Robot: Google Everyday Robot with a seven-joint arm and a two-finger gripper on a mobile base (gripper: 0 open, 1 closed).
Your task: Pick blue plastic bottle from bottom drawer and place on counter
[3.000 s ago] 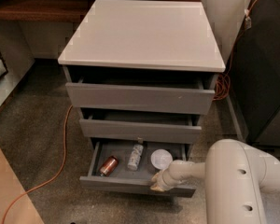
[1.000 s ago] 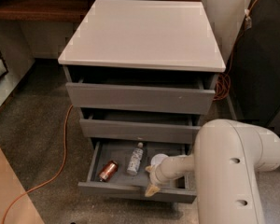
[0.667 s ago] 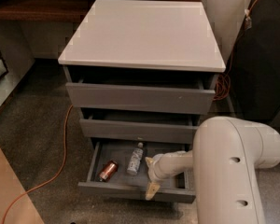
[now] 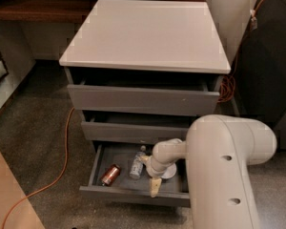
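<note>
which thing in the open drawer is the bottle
The grey cabinet has its bottom drawer open. The bottle lies in its middle, the gripper just to its front right. It is slim and clear, unlike the copper can and white bowl.

Your gripper (image 4: 154, 187) is at the front of the open bottom drawer (image 4: 109, 191), just right of the blue plastic bottle (image 4: 137, 166). A copper can (image 4: 110, 174) lies near the bottle's left and a white bowl (image 4: 169, 172) crowds its right. The middle drawer front (image 4: 128, 131) overhangs the tray's rear. The counter (image 4: 148, 32) is open to you from above.
</note>
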